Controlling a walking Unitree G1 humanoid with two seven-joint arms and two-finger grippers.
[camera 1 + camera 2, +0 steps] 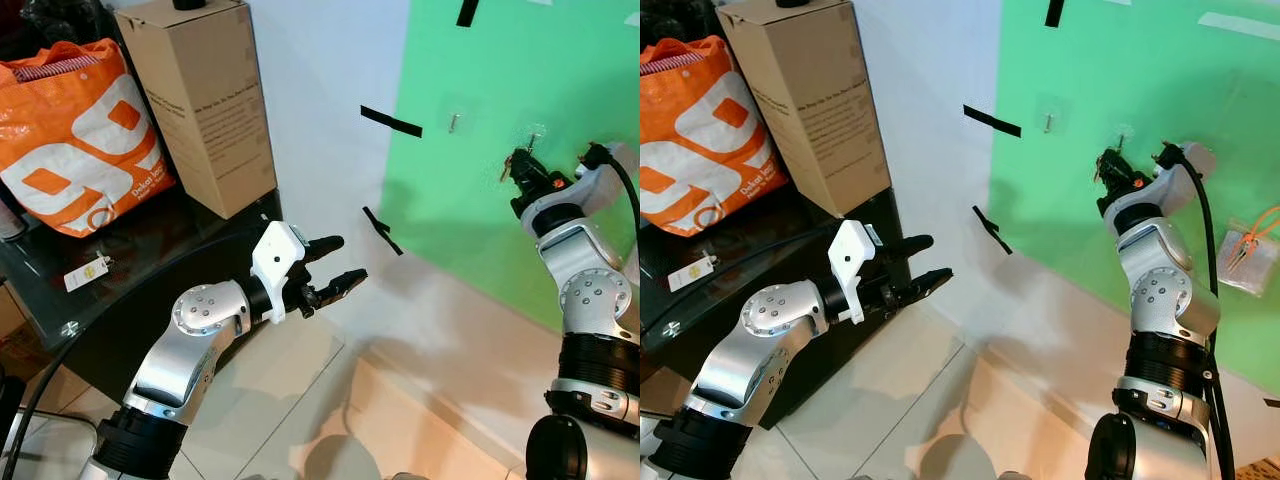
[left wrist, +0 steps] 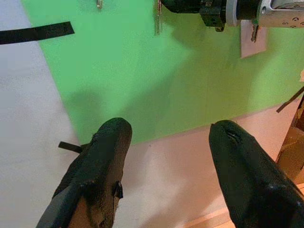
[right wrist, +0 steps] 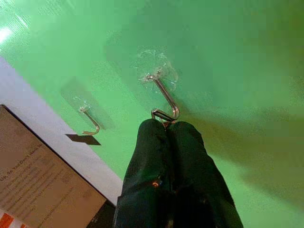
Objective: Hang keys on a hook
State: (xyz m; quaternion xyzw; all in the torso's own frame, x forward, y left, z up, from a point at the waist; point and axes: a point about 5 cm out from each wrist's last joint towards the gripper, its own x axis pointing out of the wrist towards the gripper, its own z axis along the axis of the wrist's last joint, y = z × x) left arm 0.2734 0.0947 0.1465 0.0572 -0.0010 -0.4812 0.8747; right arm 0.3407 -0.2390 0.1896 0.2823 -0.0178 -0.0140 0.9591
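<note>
The green panel on the white wall serves as the landmark here. Two clear-backed metal hooks are stuck to it: one hook sits right at the tips of the right gripper, and a second hook lies further along the panel toward the cardboard box. The right gripper is raised against the panel with its two black fingers pressed together, and a thin metal ring of the keys shows pinched at their tips, touching the curl of the nearer hook; whether the ring is already over the hook cannot be told. In the head views a small bunch of keys hangs at the gripper beside that hook. Three strips of black tape mark the panel's edge: one at its top, one midway, one lower down. Away from the panel, off its left edge, the left gripper hovers in the air above the tiled floor with its two fingers spread apart and nothing between them. Further from the panel stands a dark glass table with one cardboard box, one orange shopping bag and a small white tag on it. On the panel's far right hangs a clear pouch with orange cord.
</note>
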